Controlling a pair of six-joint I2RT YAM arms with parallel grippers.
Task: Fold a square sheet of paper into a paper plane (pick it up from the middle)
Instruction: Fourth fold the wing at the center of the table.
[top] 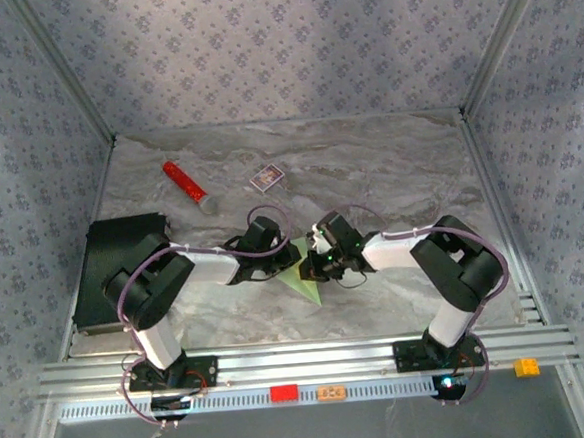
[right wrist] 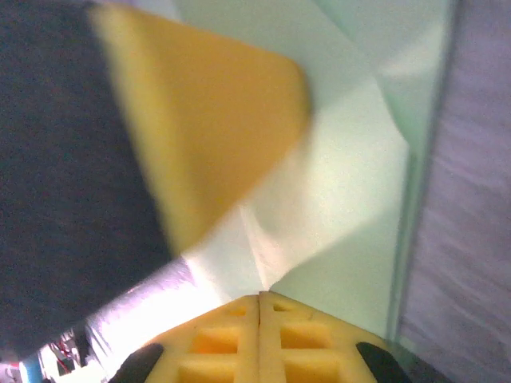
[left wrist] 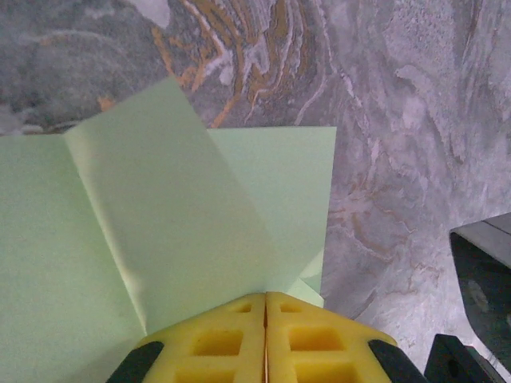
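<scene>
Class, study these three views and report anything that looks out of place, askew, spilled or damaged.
Nothing looks spilled or torn. One flap of the square sheet of paper stands up instead of lying flat, consistent with a fold in progress. The red cylinder lies on its side, slanted, at the far left.

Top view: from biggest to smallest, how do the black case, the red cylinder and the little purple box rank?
1. Black case, by far.
2. Red cylinder, longer but thin.
3. Purple-and-white card box, shorter but wider; those two look nearly alike.
</scene>
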